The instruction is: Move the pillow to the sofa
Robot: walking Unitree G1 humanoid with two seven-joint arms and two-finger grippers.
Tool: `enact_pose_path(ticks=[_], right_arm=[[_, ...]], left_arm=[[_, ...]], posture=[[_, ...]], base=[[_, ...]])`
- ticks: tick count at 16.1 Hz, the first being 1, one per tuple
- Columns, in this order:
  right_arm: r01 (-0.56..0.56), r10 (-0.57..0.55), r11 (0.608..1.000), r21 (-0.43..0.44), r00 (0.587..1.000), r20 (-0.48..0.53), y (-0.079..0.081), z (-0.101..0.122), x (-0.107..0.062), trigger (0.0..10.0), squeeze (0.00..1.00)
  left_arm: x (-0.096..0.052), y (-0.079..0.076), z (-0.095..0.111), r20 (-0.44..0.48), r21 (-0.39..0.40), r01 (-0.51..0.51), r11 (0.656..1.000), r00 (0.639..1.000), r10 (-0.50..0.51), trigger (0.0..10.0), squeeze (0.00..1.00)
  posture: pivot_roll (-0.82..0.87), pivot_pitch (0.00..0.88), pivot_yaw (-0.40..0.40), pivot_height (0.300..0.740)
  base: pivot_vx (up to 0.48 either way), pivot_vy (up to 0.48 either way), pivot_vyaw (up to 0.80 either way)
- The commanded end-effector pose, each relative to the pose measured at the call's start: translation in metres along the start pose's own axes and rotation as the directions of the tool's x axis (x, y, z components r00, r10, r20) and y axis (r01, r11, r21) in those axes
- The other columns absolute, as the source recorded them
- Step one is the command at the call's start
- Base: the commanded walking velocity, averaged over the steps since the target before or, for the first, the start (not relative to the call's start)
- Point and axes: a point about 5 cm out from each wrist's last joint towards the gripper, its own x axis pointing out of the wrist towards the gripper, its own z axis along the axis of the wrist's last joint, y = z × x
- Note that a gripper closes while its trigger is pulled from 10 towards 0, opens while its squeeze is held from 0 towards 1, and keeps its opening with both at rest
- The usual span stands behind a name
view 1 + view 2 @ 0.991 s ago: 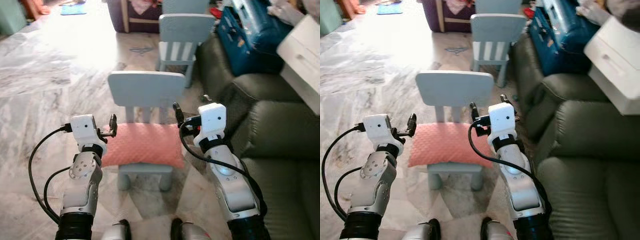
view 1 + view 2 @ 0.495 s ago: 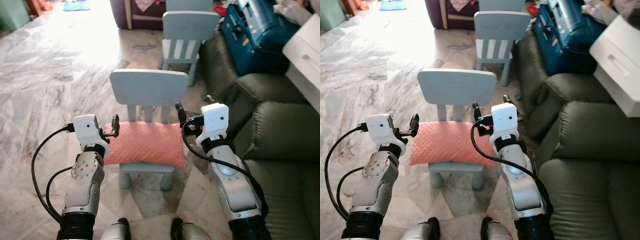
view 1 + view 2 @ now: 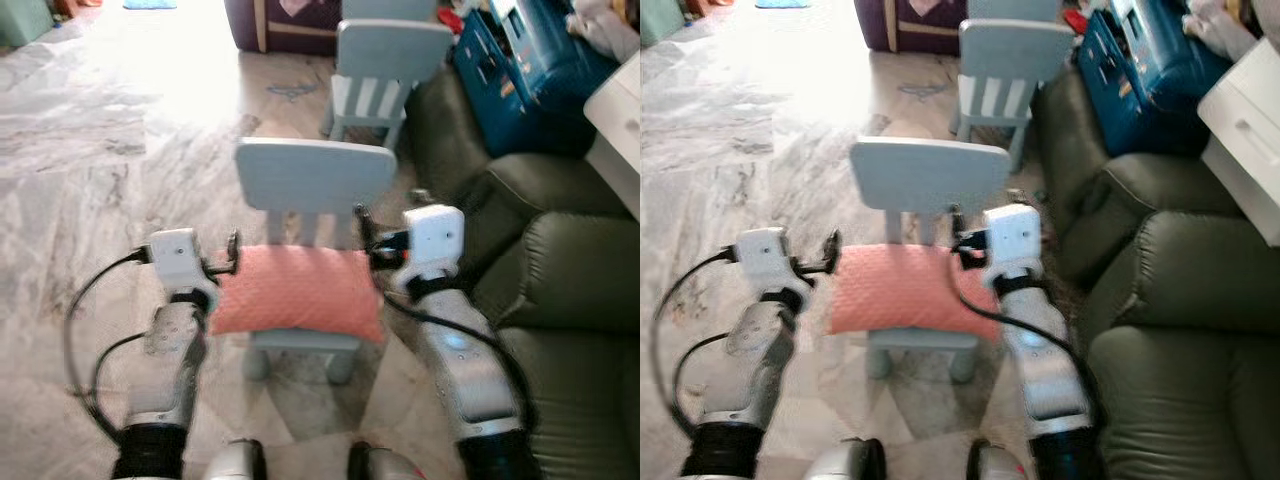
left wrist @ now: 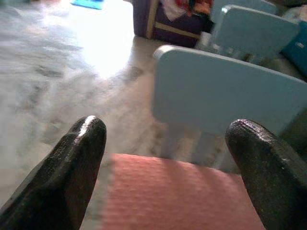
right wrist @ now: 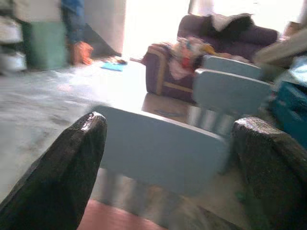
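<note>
A salmon-pink pillow (image 3: 296, 290) lies on the seat of a small pale-blue chair (image 3: 314, 175) right in front of me. My left gripper (image 3: 233, 252) hovers at the pillow's left end, open, with the pillow (image 4: 177, 196) low between its fingertips (image 4: 84, 143). My right gripper (image 3: 363, 225) is open at the pillow's right rear corner, beside the chair back (image 5: 158, 153). Neither gripper holds anything. The dark green sofa (image 3: 560, 280) stands to the right.
A second pale-blue chair (image 3: 392, 60) stands farther back. Blue boxes (image 3: 520, 70) and a white drawer unit (image 3: 1245, 120) rest on the sofa's far end. A purple couch (image 5: 225, 38) stands at the back. Marble floor (image 3: 100, 150) stretches to the left.
The camera has moved forward and shifted a little, and the picture is blurred. Both grippers stay open at the pillow's ends, slightly nearer to it.
</note>
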Motion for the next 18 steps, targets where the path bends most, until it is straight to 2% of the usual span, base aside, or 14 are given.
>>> enact_pose_path(ticks=[1, 8, 10, 18], right_arm=[[0.02, -0.02, 1.0, -0.012, 1.0, -0.019, -0.0074, -0.0045, -0.0023, 10.0, 0.0], [0.029, -0.029, 1.0, -0.01, 0.999, -0.025, -0.0077, -0.006, -0.003, 10.0, 0.0], [0.027, -0.027, 1.0, -0.008, 0.999, -0.023, -0.0072, -0.0059, -0.0029, 10.0, 0.0], [0.023, -0.023, 1.0, -0.004, 1.0, -0.021, -0.0061, -0.0057, -0.0033, 10.0, 0.0]], left_arm=[[-0.0011, -0.007, -0.0009, 0.005, 0.004, 0.035, 0.999, 0.999, -0.035, 10.0, 0.0], [0.0017, -0.0058, 0.0022, 0.014, -0.007, 0.052, 0.999, 0.999, -0.052, 10.0, 0.0], [0.0014, -0.0036, 0.0044, 0.029, -0.008, 0.054, 0.998, 0.998, -0.054, 10.0, 0.0], [0.0007, -0.002, 0.0037, 0.027, -0.003, 0.053, 0.999, 0.998, -0.053, 10.0, 0.0]], posture=[[-0.11, 0.187, -0.045, 0.74], [-0.11, 0.189, -0.043, 0.74], [-0.11, 0.189, -0.041, 0.74], [-0.11, 0.192, -0.04, 0.74]], base=[[0.0, 0.0, 0.0], [0.0, 0.0, 0.0], [0.343, 0.0, 0.0], [0.395, 0.27, 0.0]])
